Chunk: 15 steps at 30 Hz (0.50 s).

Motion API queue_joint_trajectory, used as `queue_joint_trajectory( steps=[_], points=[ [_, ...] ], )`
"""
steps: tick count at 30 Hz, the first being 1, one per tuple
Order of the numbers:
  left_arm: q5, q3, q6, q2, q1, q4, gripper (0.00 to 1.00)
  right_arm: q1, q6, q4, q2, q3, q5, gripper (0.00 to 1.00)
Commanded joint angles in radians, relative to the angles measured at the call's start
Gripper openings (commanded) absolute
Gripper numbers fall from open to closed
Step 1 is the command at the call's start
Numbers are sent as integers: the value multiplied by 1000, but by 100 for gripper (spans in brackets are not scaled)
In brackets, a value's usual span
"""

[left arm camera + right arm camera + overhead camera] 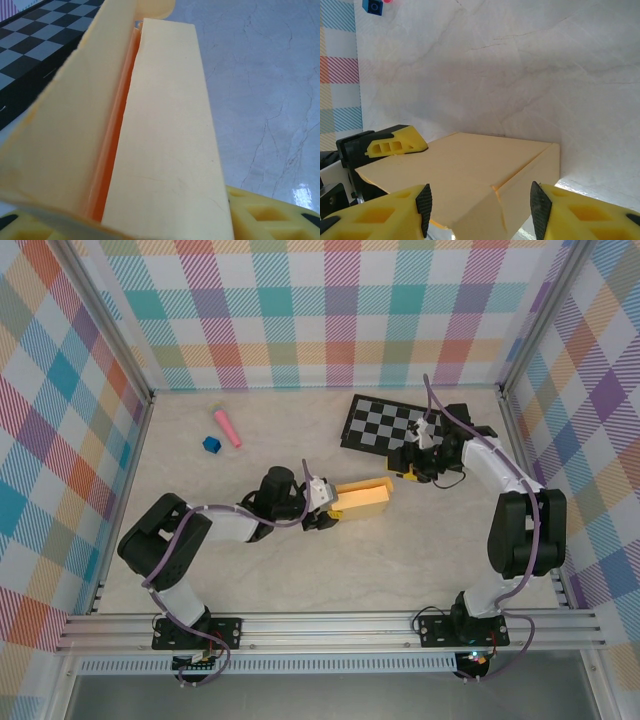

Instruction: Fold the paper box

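Finding 1. The box (365,498) lies on the table (300,570) a little right of centre. It is part-formed. The right wrist view shows a flat top panel and one side wall. The left wrist view shows a long flap standing up beside that panel, with an open seam between them. In my judgement the fold is not finished.

Finding 2. From above, the box's long axis runs roughly 9 to 3 o'clock, with the right end tipped slightly toward 2.

Finding 3. Your left gripper (328,505) is at the 9 o'clock end. The box end fills the space between its fingers (265,215). I cannot tell whether they pinch it or merely bracket it.

Finding 4. Your right gripper (410,472) is near the 3 o'clock end. Its jaws stand apart, short of that end. A sliver of table shows between one pad (536,202) and the side wall, so it has no grip.

Finding 5. Each arm faces one end, and the left is clearly nearer. Any closing move works along the long axis, so you should keep both ends square.

Finding 6. The board (385,423) lies near, at 12 to 1 o'clock of the box. A pink stick (227,427) and a blue cube (211,444) lie well apart, at 10 o'clock.
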Motion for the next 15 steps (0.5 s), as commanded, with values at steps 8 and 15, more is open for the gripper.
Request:
queue_joint_trajectory(
  steps=[8, 15],
  points=[
    [51, 57, 12, 46, 13, -39, 53, 28, 54, -28, -15, -10, -89, 54],
    [53, 63, 6, 47, 22, -56, 54, 45, 55, -40, -14, -27, -80, 54]
  ],
)
